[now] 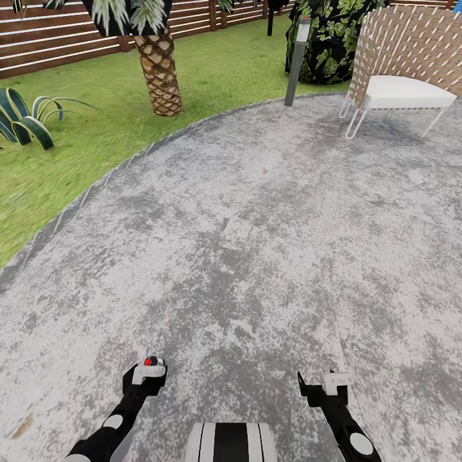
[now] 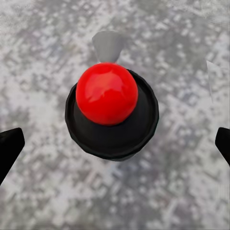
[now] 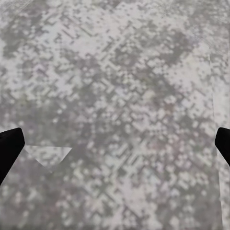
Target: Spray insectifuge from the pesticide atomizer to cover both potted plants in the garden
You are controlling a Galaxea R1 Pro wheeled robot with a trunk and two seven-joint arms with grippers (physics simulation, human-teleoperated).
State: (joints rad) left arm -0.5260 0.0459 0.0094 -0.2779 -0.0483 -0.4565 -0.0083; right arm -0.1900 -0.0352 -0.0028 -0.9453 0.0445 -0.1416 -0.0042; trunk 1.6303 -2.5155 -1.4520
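Both grippers ride low over the grey paving [image 1: 256, 244]: the left gripper [image 1: 149, 372] has the pesticide atomizer [image 2: 111, 108] between wide-set fingers, not yet held, the right gripper [image 1: 324, 385] gapes empty, so a jolt could drop it.

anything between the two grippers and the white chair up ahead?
Head view: bare grey speckled paving from the left gripper and right gripper up to the chair. Nothing stands on that stretch.
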